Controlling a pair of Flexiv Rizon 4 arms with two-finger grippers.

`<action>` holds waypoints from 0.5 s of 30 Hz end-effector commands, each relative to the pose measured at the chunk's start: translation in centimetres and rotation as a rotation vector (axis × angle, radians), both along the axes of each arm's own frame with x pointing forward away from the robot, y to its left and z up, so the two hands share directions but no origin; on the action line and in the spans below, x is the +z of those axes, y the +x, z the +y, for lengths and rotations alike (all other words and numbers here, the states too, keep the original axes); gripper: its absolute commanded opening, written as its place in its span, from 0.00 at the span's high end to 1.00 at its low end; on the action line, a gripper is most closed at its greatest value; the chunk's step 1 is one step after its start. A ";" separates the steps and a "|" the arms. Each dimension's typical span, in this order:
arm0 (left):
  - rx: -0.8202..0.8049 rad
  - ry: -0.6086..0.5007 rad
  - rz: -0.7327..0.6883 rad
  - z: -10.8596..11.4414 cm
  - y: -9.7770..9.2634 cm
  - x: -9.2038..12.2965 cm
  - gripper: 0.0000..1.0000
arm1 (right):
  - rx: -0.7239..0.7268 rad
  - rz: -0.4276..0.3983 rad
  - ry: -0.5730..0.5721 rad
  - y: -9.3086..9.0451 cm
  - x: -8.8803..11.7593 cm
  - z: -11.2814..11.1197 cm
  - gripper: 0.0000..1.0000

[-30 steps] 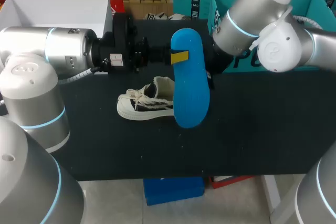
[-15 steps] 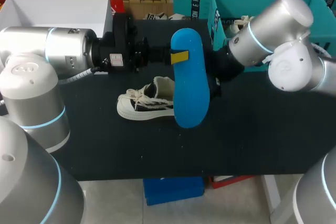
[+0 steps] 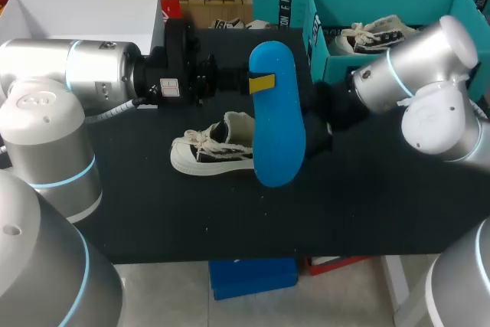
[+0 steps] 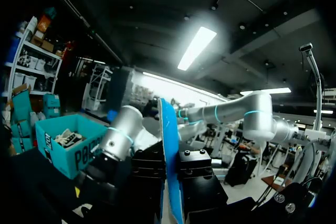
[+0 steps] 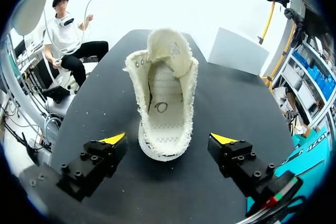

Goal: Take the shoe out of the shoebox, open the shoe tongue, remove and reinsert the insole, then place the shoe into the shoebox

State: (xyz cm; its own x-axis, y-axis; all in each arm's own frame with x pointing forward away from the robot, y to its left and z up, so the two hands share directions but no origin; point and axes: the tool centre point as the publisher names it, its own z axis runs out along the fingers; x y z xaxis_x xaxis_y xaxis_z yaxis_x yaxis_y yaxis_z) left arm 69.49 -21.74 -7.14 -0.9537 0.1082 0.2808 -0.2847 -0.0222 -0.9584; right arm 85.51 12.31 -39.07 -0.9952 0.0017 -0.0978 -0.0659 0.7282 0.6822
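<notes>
Right arm [image 3: 413,86] lowers at frame right, right gripper [image 5: 170,140] wide open and empty, shoe [image 3: 208,151] sits mid-frame, left gripper [image 4: 171,182] pinches the blue insole [image 3: 277,124], so reinsertion looks next.

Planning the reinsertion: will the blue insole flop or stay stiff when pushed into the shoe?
Probably fairly stiff: the insole, clamped near one end by the left gripper, juts out unbent. Edge-on it looks thin, so likely light, perhaps bendable.
</notes>
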 end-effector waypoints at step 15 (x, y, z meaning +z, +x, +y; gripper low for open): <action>0.008 -0.001 -0.001 -0.2 -0.1 -0.1 1.00 | -0.012 0.018 0.108 0.9 -2.6 0.4 0.00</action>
State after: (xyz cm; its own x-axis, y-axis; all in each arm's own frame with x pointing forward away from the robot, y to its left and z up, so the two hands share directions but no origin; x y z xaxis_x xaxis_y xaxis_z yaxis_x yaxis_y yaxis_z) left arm 69.49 -21.74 -7.14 -0.9537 0.1082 0.2808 -0.2847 -0.0222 -0.9584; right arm 86.27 12.55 -41.33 -0.9967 0.0219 -0.0782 -0.0448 0.6552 0.7541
